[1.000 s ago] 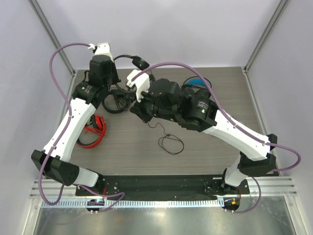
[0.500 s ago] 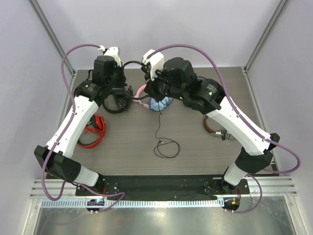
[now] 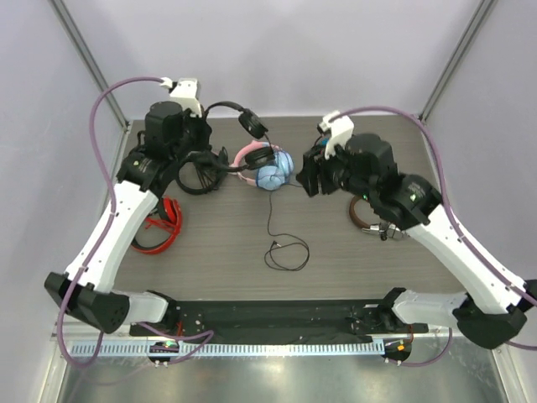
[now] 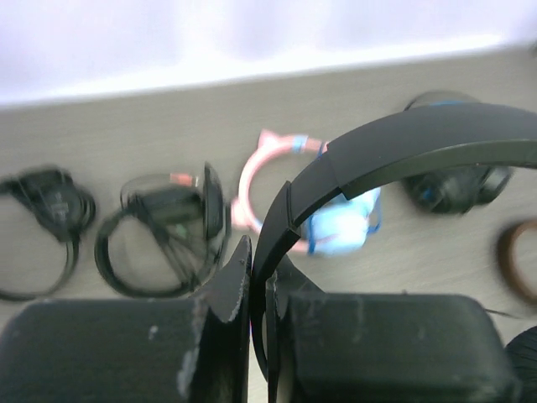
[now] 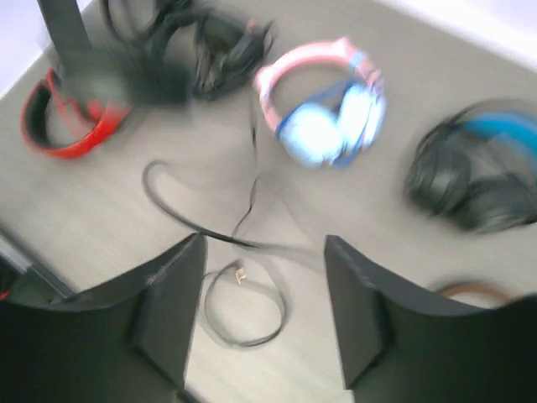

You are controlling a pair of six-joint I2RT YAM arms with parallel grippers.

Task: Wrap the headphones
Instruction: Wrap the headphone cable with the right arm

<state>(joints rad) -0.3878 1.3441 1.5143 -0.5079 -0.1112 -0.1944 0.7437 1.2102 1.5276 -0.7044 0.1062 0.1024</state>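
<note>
The left claw (image 4: 257, 270) is clamped on the thin black headband of the headphones (image 4: 403, 147), holding them above the counter (image 3: 210, 252). Their cable (image 3: 270, 214) trails to a loose coil on the counter below the right claw (image 5: 264, 245), whose fingers stand wide apart, gripping nothing.

Blur smears the whole right wrist view, but the thin cable (image 5: 193, 225) on the bench (image 5: 101, 218) still reads as a dark line and loop. In the left wrist view the headphones (image 4: 403, 151) run off the right edge, earcups unseen. From above, the right arm (image 3: 453, 243) covers part of a brown pair (image 3: 362, 220).
</note>
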